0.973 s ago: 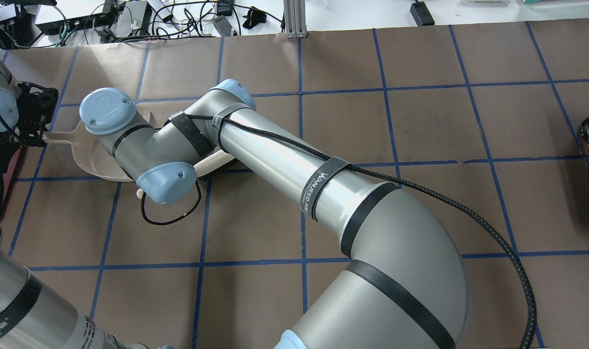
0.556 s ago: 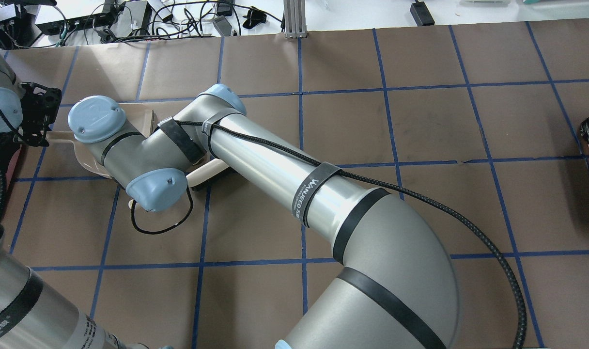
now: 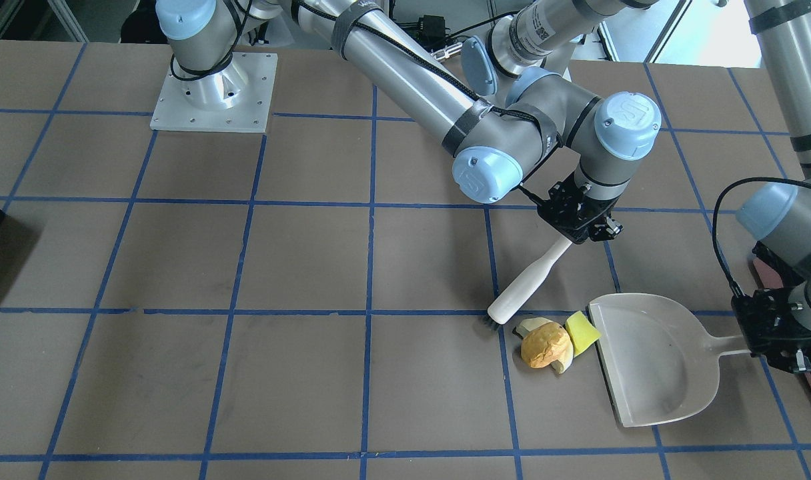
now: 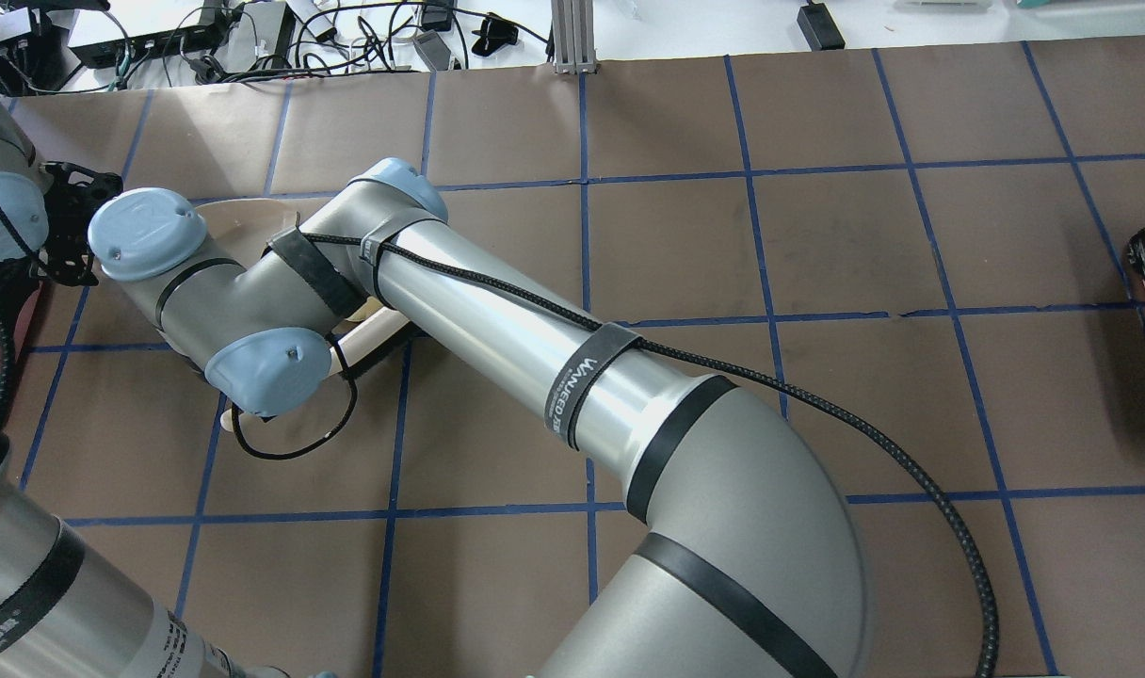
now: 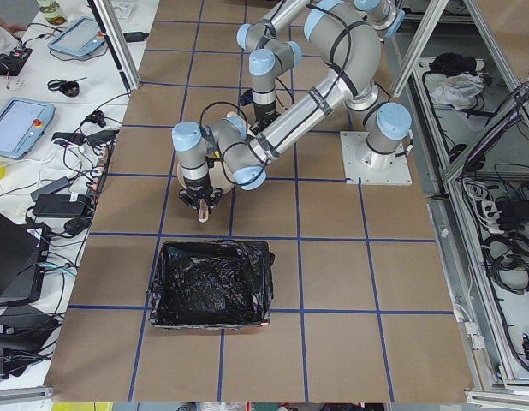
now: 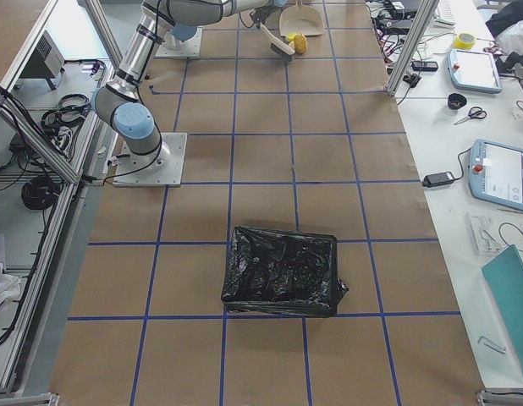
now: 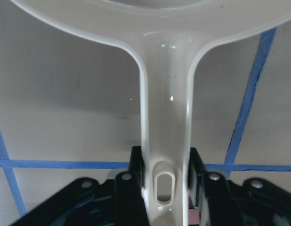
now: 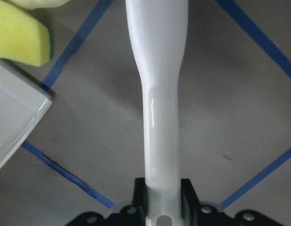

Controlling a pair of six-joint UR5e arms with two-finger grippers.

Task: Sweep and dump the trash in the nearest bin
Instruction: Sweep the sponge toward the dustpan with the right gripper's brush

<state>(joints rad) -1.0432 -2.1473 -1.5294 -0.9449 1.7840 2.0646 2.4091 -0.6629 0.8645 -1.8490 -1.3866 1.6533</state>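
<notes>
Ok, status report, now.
Left tool shut on beige plastic dustpan; right tool shut on white-handled brush. Orange-brown, yellow and pale trash scraps at pan's lip, none inside. Nothing in the way.

Your brown tabletop (image 3: 179, 267) carries a blue tape grid (image 3: 369, 267); beige plastic dustpan (image 3: 659, 360), white-handled brush (image 3: 532, 280), round orange-brown lump (image 3: 545, 347), yellow sponge wedge (image 3: 582, 331).

On the desk (image 3: 179, 267), the bread-like lump (image 3: 545, 347), sponge wedge (image 3: 582, 332) and pale chunk (image 3: 531, 326) cluster between the brush (image 3: 529, 283) head and the dustpan (image 3: 659, 360) mouth, with the wedge just beside its lip. The bin (image 5: 213, 247) stands beyond the dustpan, toward the desk's left end.
</notes>
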